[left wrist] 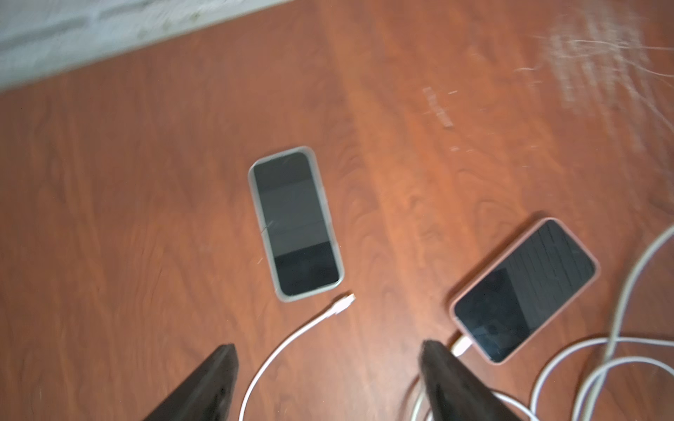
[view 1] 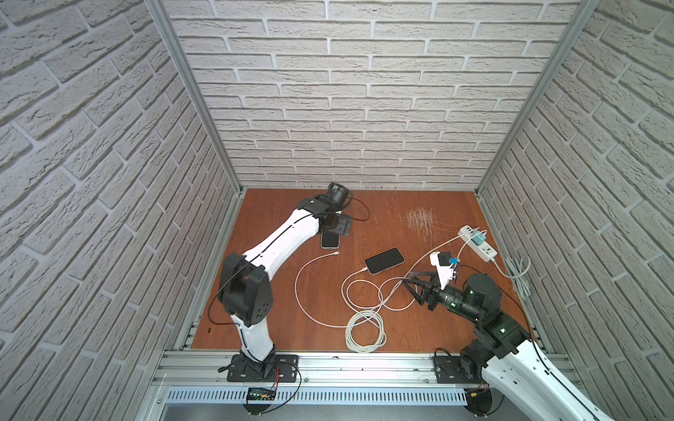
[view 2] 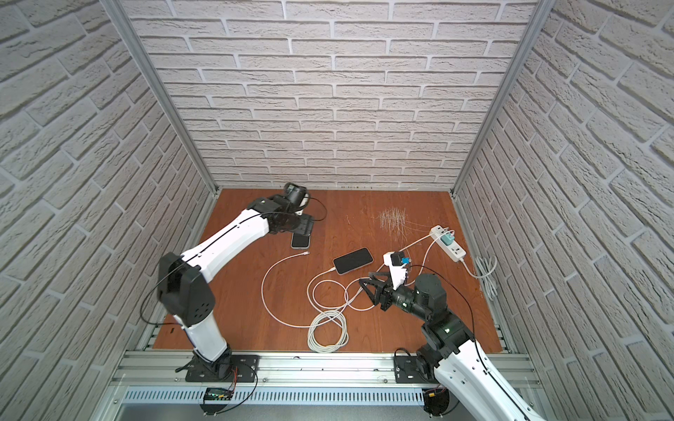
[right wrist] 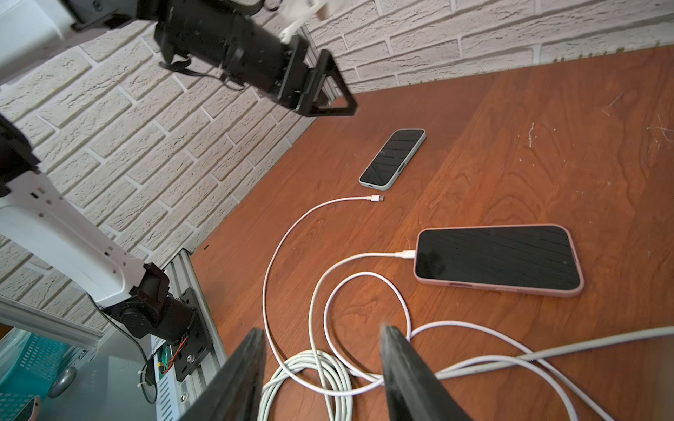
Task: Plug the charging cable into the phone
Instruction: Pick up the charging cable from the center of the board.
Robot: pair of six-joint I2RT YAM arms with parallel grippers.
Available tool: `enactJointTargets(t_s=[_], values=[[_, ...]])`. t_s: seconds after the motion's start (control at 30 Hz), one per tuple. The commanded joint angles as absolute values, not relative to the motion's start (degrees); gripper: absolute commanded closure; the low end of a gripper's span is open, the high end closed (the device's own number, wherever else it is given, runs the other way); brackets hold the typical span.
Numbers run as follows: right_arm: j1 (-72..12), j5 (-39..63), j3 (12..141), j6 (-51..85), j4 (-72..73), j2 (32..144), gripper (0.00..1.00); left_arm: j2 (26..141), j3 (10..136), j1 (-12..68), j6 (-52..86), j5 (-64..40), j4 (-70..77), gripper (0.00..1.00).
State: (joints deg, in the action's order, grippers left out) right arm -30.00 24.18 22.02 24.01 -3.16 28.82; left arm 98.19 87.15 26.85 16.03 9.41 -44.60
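Plug [left wrist: 344, 302]: loose, just off grey phone [left wrist: 295, 222] port end, skewed to its long axis.
Left pincer [left wrist: 330, 348]: nearer, wide, empty.
Right pincer [right wrist: 322, 330]: parted, empty.

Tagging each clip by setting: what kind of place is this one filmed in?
Probably a lab robot cell, not a real room: brick-pattern panels set between aluminium frame posts on three sides, and two robot arms bolted to a metal rail at the front of a wood-look tabletop.

grey phone [view 1: 330, 240]: half hidden under left pincer [view 1: 337, 226] | left wrist view: blurred
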Motion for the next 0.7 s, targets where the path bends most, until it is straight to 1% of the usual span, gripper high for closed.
enactJointTargets(t_s=[0.0, 0.1, 0.27, 0.37, 0.67], values=[[-30.1, 24.9, 22.3, 24.2, -0.4, 30.4, 0.44, 97.7, 77.2, 24.8, 23.2, 7.8, -43.4, 0.18], [-30.1, 25.1, 22.7, 24.1, -0.2, 31.4, 0.44, 98.8, 73.8, 23.6, 23.5, 7.5, -43.5, 0.18], [-30.1, 25.1, 22.8, 24.2, -0.2, 31.9, 0.44, 106.3, 74.7, 21.7, 24.3, 6.4, -43.1, 0.21], [-30.1, 24.9, 22.6, 24.2, -0.3, 31.2, 0.44, 107.7, 73.7, 20.8, 24.3, 4.1, -40.5, 0.22], [-30.1, 24.8, 22.7, 24.2, -0.3, 31.7, 0.44, 112.7, 76.2, 19.0, 23.2, 3.0, -40.7, 0.24]])
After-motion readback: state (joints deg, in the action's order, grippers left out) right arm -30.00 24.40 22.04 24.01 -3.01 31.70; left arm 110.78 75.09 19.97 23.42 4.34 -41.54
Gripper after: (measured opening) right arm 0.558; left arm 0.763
